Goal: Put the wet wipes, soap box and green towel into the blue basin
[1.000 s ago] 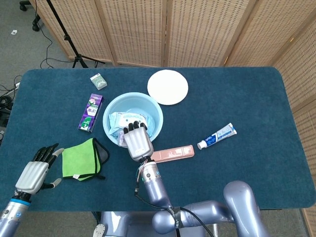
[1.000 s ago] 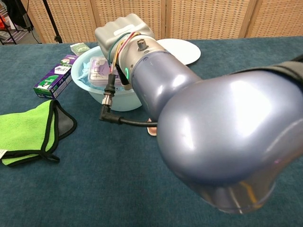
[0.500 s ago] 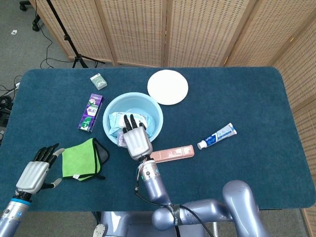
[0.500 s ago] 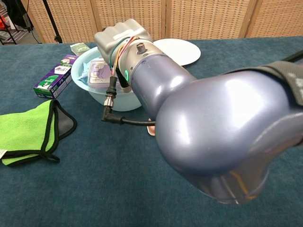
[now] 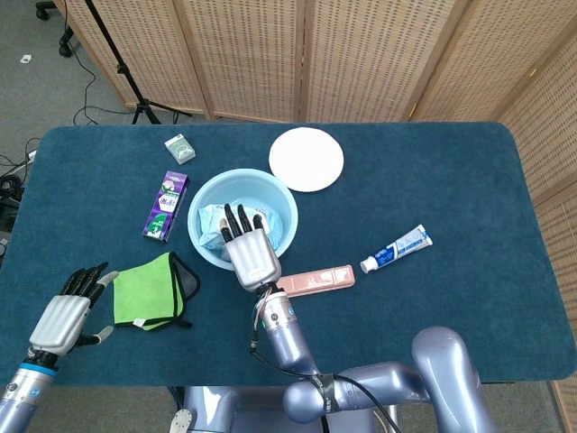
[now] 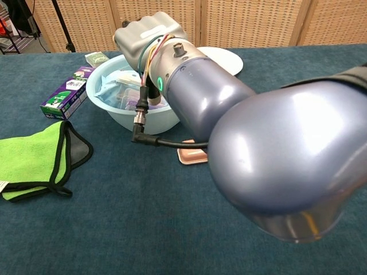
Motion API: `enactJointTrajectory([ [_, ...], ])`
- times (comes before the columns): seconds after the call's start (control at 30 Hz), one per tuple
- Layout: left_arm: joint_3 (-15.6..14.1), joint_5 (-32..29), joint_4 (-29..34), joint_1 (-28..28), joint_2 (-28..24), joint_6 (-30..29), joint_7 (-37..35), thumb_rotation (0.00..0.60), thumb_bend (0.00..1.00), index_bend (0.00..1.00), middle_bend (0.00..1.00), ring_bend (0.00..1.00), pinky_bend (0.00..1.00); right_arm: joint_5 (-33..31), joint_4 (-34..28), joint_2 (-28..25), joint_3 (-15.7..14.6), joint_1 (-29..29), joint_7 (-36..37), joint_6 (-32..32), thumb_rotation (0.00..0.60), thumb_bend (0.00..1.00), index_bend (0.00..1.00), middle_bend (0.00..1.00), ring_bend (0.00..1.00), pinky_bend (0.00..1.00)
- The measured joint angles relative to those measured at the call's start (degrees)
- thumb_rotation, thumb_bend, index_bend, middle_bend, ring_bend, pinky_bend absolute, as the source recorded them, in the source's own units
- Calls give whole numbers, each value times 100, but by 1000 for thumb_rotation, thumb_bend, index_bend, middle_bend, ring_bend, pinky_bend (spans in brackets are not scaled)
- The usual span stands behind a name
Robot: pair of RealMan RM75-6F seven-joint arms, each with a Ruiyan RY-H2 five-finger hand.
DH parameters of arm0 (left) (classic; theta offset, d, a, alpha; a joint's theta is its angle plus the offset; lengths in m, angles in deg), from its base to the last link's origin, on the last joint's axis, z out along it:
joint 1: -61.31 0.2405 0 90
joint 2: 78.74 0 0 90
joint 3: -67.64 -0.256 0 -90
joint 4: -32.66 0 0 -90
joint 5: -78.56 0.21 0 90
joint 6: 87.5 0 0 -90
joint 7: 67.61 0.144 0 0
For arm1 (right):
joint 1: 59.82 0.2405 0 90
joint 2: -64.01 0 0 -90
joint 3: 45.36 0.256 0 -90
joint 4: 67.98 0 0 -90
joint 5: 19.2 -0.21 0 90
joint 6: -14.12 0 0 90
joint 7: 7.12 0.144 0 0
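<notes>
My right hand (image 5: 250,248) has opened over the blue basin (image 5: 282,200), fingers spread, soap box dropped beside wet wipes (image 5: 213,222). Green towel (image 5: 149,290) at 8 o'clock remains; left hand (image 5: 65,311) spread, empty.

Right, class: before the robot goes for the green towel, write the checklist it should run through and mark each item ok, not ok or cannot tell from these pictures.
1. Wet wipes already in the blue basin: ok.
2. Soap box in the basin: cannot tell; a small clear box lies there, partly hidden by the right arm.
3. Right hand holding nothing: ok, fingers spread above the basin's near rim.
4. Left hand free for the towel: ok, open, resting left of it.
5. Green towel reachable and unobstructed: ok, folded flat on the table, nothing on it.
6. Path from towel to basin: not ok, the right hand hangs over the near rim.
</notes>
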Motion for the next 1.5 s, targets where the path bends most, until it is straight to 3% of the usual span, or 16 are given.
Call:
enactJointTrajectory([
  [0.27, -9, 38, 24, 18, 9, -59, 92, 600, 212, 0, 0, 0, 0, 69, -890, -563, -209, -357, -174, 507, 600, 156, 136, 0, 0, 203],
  [0.43, -38, 100, 53, 34, 57, -96, 267, 600, 212, 0, 0, 0, 0, 325, -1867, -1197, -511, -805, -148, 973, 600, 156, 135, 0, 0, 202],
  [0.57, -59, 148, 74, 54, 102, -143, 390, 600, 211, 0, 0, 0, 0, 763, -2687, -1916, -1015, -1387, 120, 1346, 600, 156, 135, 0, 0, 202],
  [0.77, -100, 238, 104, 93, 183, -218, 579, 600, 212, 0, 0, 0, 0, 1472, -3217, -2821, -1824, -2253, 1088, 1647, 600, 156, 135, 0, 0, 202],
  [1.1, -139, 383, 42, 154, 381, -356, 802, 600, 212, 0, 0, 0, 0, 2502, -2994, -3797, -2899, -3615, 3279, 1760, 600, 156, 135, 0, 0, 182],
  [1.5, -110, 316, 4, 172, 457, -347, 909, 600, 212, 0, 0, 0, 0, 3399, -1814, -4427, -3625, -5143, 5485, 1804, 600, 156, 135, 0, 0, 169],
])
